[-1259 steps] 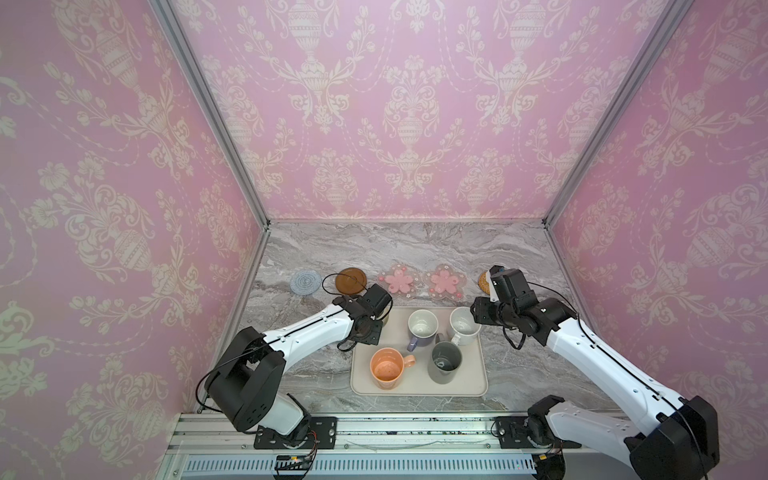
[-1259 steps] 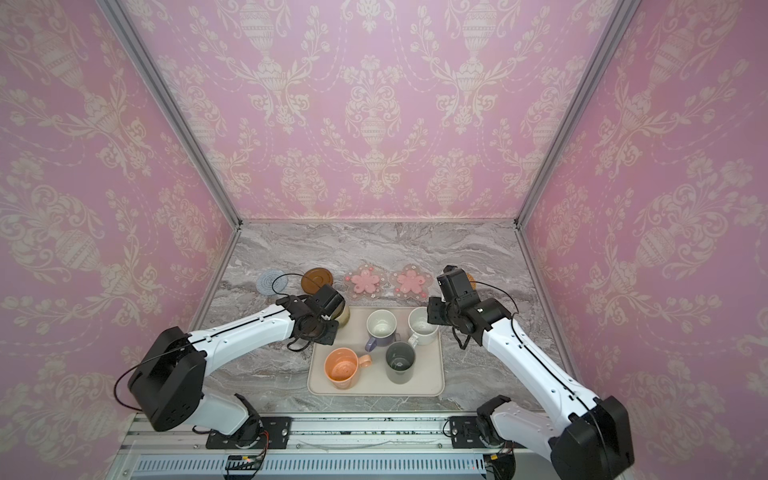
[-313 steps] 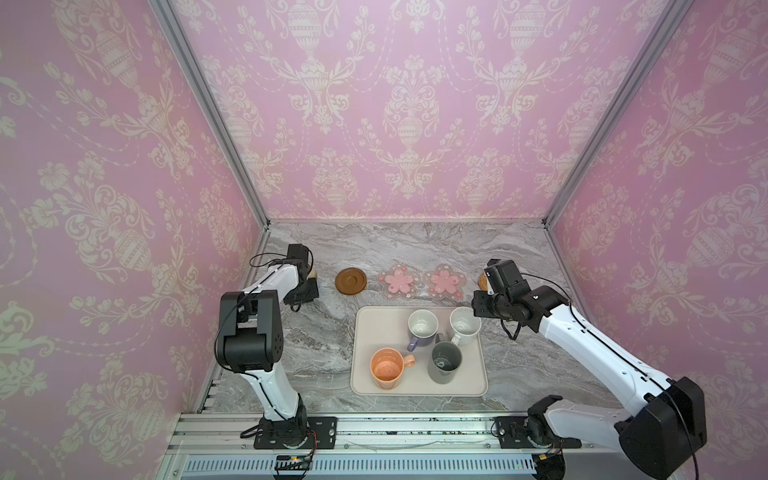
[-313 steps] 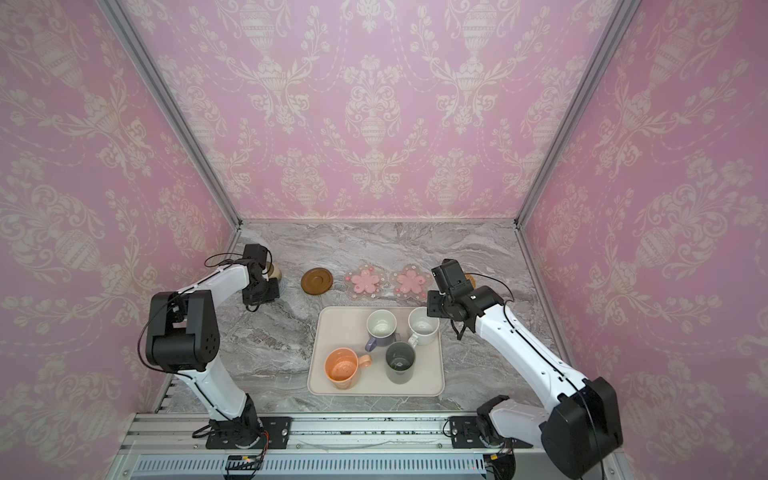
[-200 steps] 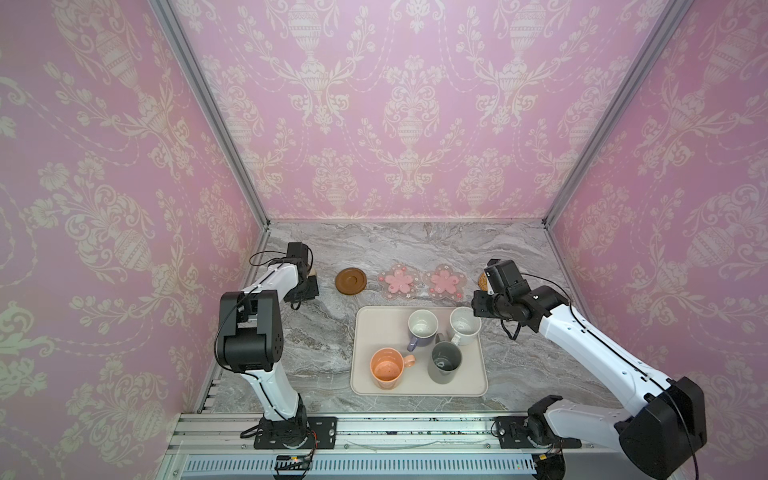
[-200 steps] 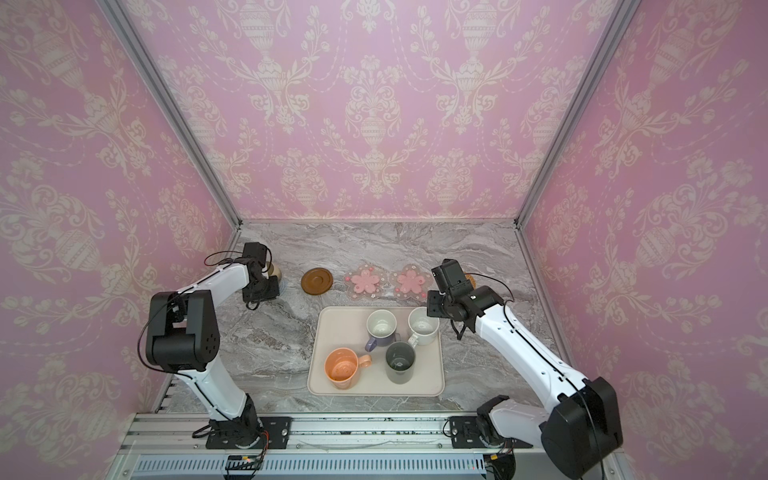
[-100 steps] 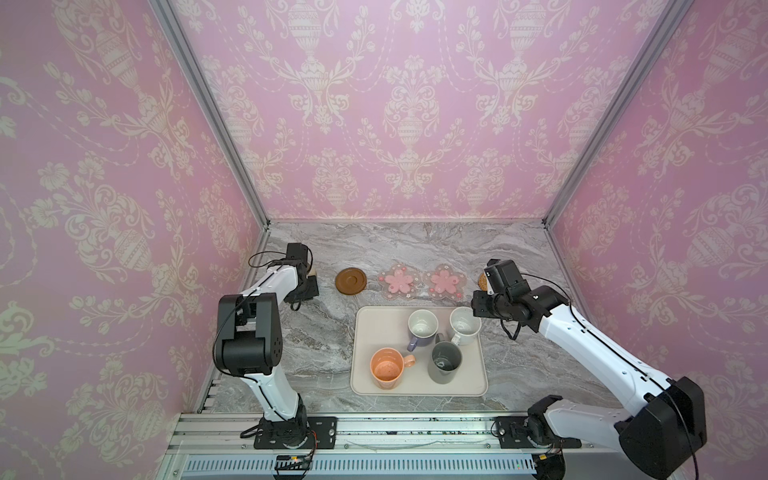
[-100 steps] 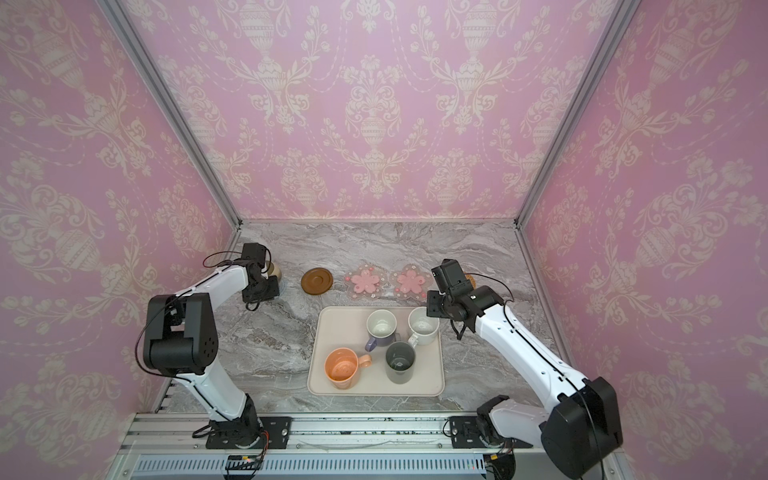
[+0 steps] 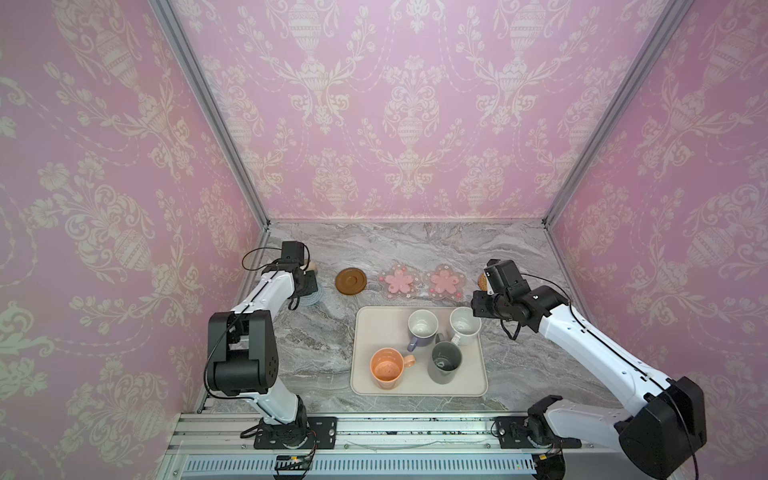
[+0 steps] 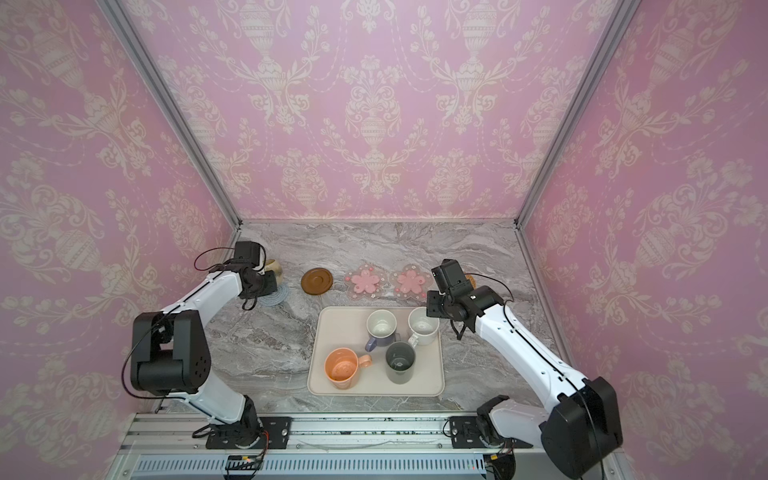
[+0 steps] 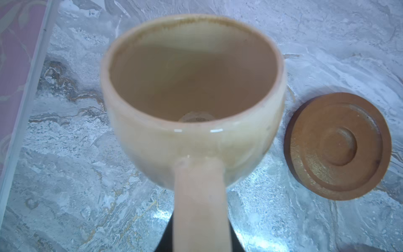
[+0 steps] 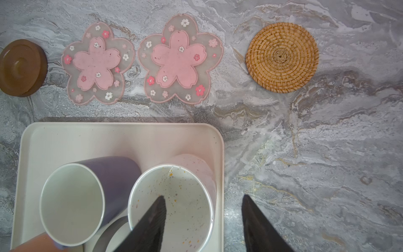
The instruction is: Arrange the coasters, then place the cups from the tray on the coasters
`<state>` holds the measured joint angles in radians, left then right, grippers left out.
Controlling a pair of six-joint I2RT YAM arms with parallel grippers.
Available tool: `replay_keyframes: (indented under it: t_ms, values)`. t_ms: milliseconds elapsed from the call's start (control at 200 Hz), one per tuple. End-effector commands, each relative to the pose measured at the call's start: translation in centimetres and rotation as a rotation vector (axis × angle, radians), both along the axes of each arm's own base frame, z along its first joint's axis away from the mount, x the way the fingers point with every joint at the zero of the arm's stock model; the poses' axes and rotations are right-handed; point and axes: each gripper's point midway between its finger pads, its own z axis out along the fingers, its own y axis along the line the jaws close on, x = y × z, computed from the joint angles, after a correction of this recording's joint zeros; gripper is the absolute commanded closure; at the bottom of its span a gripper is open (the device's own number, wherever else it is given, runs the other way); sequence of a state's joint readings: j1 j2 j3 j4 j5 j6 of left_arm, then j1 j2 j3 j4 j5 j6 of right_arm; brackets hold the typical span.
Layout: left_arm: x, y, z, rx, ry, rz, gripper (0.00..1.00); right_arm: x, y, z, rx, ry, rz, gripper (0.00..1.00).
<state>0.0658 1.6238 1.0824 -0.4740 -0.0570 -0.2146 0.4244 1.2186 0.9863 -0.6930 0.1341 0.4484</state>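
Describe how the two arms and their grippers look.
Both arms, left arm and right arm, have white links joined by black boxy joint housings, with thin black cables looping near the wrists. The right gripper has two matte black fingers tapering to points. No markings are legible.

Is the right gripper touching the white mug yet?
Cannot tell. Right wrist view: the right gripper straddles the wall of the white mug, jaws open; outer finger stands clear, but whether the inner finger touches the inside is hidden.
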Motion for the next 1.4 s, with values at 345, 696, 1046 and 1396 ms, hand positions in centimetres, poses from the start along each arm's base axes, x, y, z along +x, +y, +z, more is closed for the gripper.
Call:
replay_keyframes:
  t_ms: [345,696,1046,1396]
  values:
    - [-3.6,-2.6,-2.2,-0.018,0.029,-0.016,0.94,-0.4,0.6,-1.0,0.032,0.015,0.002,0.42]
    - [-5.1,-1.5,-5.5,0.046,0.135,0.026,0.93,-0.7,0.7,-1.4,0.04,0.026,0.01,0.42]
    - [-1.4,-0.8,-5.8,0.1,0.14,0.009,0.94,-0.6,0.6,-1.8,0.023,0.039,0.008,0.42]
    - [-0.5,-0.3,-6.3,0.107,0.158,0.018,0.93,0.3,1.0,-1.9,0.009,0.052,0.014,0.42]
